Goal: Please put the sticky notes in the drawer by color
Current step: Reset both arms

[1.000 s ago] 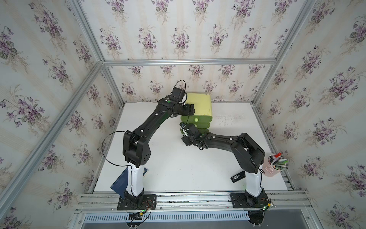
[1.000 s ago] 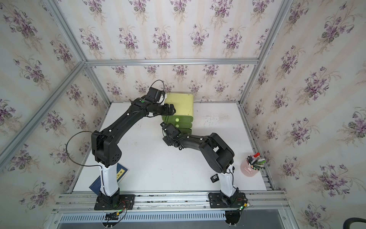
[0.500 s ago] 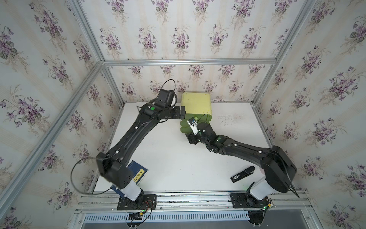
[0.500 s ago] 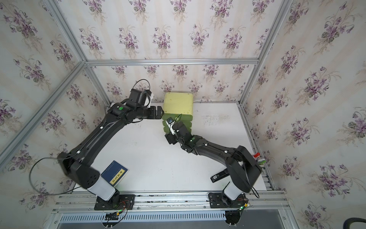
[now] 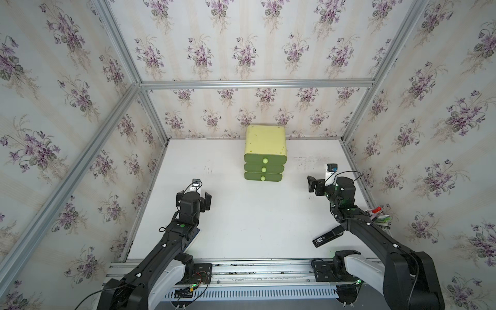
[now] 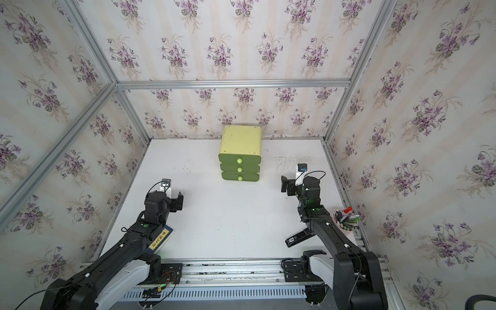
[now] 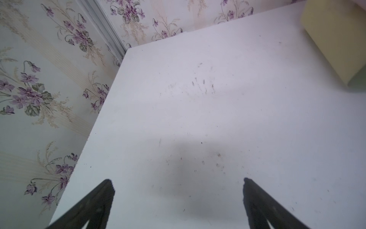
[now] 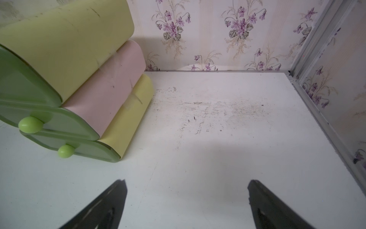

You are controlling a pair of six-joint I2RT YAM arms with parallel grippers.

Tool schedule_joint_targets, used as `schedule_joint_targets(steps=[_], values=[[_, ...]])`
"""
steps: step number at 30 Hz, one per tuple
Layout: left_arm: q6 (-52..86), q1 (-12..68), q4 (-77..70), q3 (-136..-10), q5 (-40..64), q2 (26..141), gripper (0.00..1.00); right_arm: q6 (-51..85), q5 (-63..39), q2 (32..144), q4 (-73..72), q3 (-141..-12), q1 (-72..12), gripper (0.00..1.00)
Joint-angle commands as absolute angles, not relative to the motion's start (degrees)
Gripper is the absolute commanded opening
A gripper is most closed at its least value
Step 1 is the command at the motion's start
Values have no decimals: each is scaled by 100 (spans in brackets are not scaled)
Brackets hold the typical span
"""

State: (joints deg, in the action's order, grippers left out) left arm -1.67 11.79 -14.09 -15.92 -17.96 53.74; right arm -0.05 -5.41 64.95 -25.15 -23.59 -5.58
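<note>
From my seat, the drawer point(image 5: 265, 150) stands at the far middle of the white worktop point(image 5: 241, 220), with its back close to the far wall. The left claw point(image 5: 193, 200) hangs over the near left part of the worktop, so the drawer lies farther off and to its right, well apart from it. The right claw point(image 5: 312, 185) sits out to the right and points leftward. The drawer is to its left and a little farther away, near but not touching.

Through the left wrist camera I see the left claw point(image 7: 176, 180) spread wide over bare worktop, with only a corner of the drawer point(image 7: 336, 39) in view. The right wrist camera shows the right claw point(image 8: 186, 181) equally wide with nothing between its tips, and the drawer point(image 8: 65, 49) off to one side.

The drawer is a small rounded cabinet with a pale yellow-green top. In both top views its three darker green fronts look pushed in, each with a round light-green knob point(image 5: 263, 169). From the side its casing is layered, yellow-green above, pink in the middle and yellow below.

A dark blue book point(image 6: 161, 240) lies partly under the left arm, a black handset point(image 5: 328, 237) lies near right, and a pen cup point(image 6: 346, 220) stands at the right edge.
</note>
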Motion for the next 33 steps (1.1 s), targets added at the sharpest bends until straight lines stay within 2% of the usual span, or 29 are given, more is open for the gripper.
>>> schedule_joint_targets(steps=[1, 5, 11, 13, 15, 17, 19, 33], values=[[-111, 844, -3176, -1424, -1715, 5963, 100, 37, -512, 6833, -4084, -2031, -520, 100], [-63, 381, -3833, -1604, -974, 6664, 100, -332, -80, 7137, -6024, -1228, -516, 100], [300, -255, -4770, -1793, -228, 7912, 100, -391, 15, 7717, -6447, -1229, -516, 100], [143, -255, -4833, -2022, 38, 8401, 100, -391, 53, 8160, -6969, -1124, -516, 100], [54, -243, -4029, -2424, 265, 8406, 100, -317, 295, 8515, -7461, -1016, -518, 100], [3, -197, -4067, -2478, 246, 8484, 100, -191, 614, 8901, -7781, -1129, -510, 100], [-18, -180, -4074, -2484, 212, 8515, 100, 126, 1041, 8788, -7197, -1306, -438, 100], [-148, 0, -3872, -2583, -71, 8506, 100, 154, 983, 8816, -7273, -1286, -369, 100]])
